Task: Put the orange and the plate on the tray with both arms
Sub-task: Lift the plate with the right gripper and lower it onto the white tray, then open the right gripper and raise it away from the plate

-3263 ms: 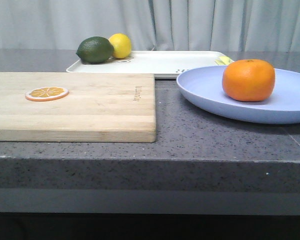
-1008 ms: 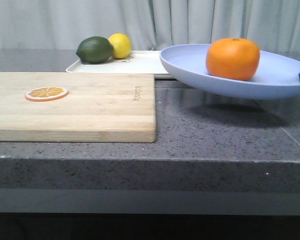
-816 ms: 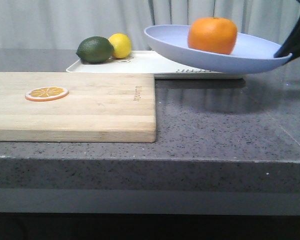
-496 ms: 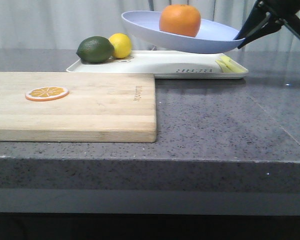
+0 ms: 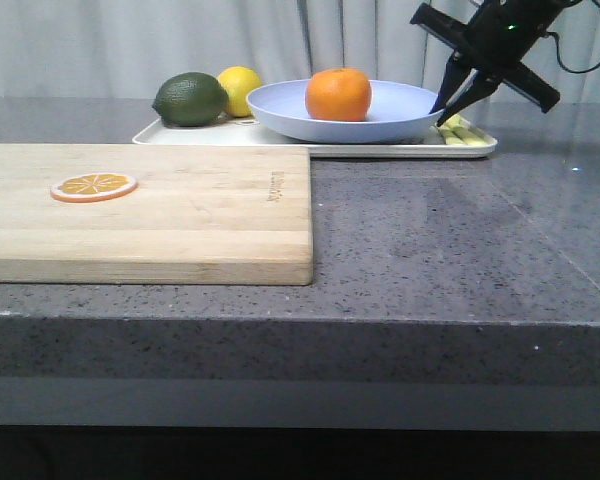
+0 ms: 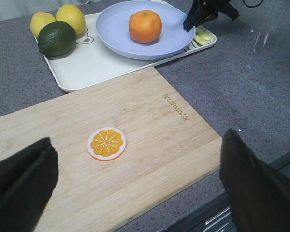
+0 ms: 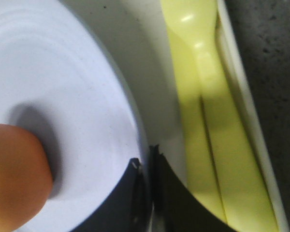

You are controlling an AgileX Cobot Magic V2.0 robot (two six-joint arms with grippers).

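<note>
One orange (image 5: 338, 94) on plate (image 5: 280, 112), plate on tray (image 5: 180, 134), right claw (image 5: 446, 102) pinching rim

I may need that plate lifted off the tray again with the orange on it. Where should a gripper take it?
By its thin raised rim, from the open right side, where the right gripper pinches the plate now. The avocado and lemons crowd the left.

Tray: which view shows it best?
The left wrist view: the whole tray shows from above, carrying the plate. The front view shows the tray at a low slant; the right wrist view shows a strip of the tray beside the plate's rim.
</note>
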